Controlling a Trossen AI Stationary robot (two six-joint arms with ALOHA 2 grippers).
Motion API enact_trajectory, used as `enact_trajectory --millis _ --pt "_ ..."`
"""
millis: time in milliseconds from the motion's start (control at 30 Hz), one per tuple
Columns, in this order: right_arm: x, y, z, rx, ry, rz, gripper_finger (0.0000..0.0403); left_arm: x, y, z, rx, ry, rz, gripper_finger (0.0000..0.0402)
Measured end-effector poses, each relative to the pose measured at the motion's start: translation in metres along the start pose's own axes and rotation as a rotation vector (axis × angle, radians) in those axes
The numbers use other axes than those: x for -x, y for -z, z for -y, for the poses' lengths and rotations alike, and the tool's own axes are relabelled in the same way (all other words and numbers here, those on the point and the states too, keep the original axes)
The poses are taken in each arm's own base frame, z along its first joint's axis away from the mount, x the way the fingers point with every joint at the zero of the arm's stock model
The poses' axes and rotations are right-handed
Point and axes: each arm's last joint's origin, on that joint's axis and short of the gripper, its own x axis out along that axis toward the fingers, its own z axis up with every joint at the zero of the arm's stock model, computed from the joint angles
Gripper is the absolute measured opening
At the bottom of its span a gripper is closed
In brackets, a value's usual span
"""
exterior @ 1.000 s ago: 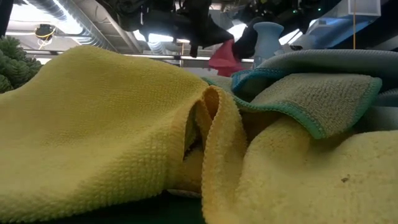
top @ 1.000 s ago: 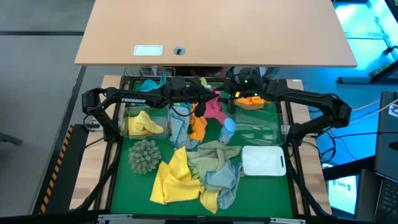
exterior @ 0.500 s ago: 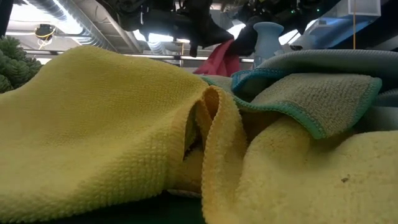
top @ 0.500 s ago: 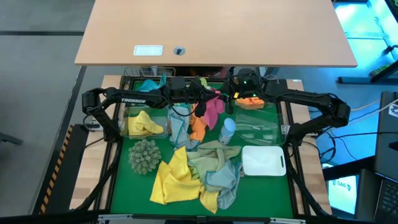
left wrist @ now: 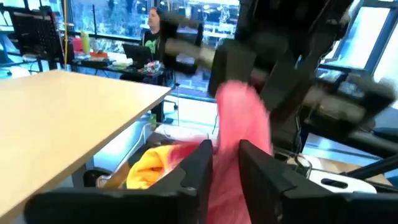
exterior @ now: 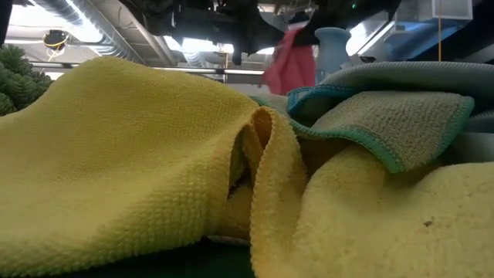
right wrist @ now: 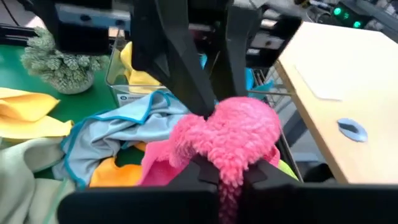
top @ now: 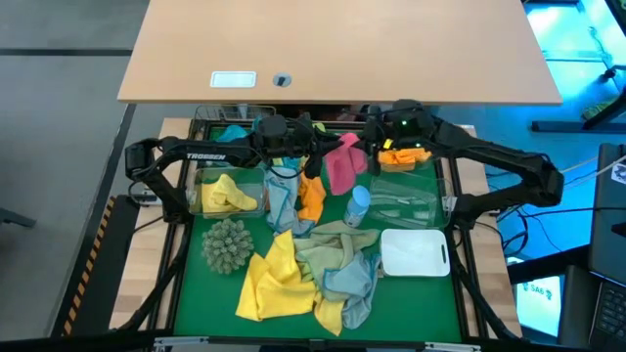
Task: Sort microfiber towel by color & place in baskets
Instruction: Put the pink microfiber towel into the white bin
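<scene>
The fuzzy pink towel hangs in the air over the far middle of the green table. The right gripper pinches its top edge tight. The left gripper is just beside it with its fingers a little apart, and the pink towel shows between them. Below lie a light blue towel and an orange towel. A yellow towel lies in a clear plastic basket on the left. Another clear basket sits on the right, with a white cutting board in front of it. More yellow, green and blue towels lie piled near a spiky grey-green ball.
</scene>
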Motion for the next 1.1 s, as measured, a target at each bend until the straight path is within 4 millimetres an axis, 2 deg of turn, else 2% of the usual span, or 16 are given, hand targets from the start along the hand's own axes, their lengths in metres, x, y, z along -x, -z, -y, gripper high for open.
enact_trajectory --millis 233,433,667,900,1100 --pt "0.045 -0.031 -0.001 -0.043 0.052 -0.043 0.0005 0.002 -0.003 0.000 -0.001 -0.001 0.007 0.0089" --pt "0.094 -0.060 -0.006 -0.135 0.055 -0.037 0.0003 0.002 -0.003 0.000 0.000 -0.002 0.002 0.0090" --pt "0.142 -0.073 -0.016 -0.274 0.046 -0.070 0.0002 0.002 0.000 0.000 0.003 -0.005 -0.028 0.0090" --pt "0.166 -0.065 -0.041 -0.379 -0.028 -0.139 0.0002 0.002 0.004 -0.001 0.007 -0.011 -0.070 0.0090" --pt "0.172 -0.065 -0.067 -0.404 -0.085 -0.183 0.0001 0.002 0.005 -0.001 0.007 -0.012 -0.071 0.0090"
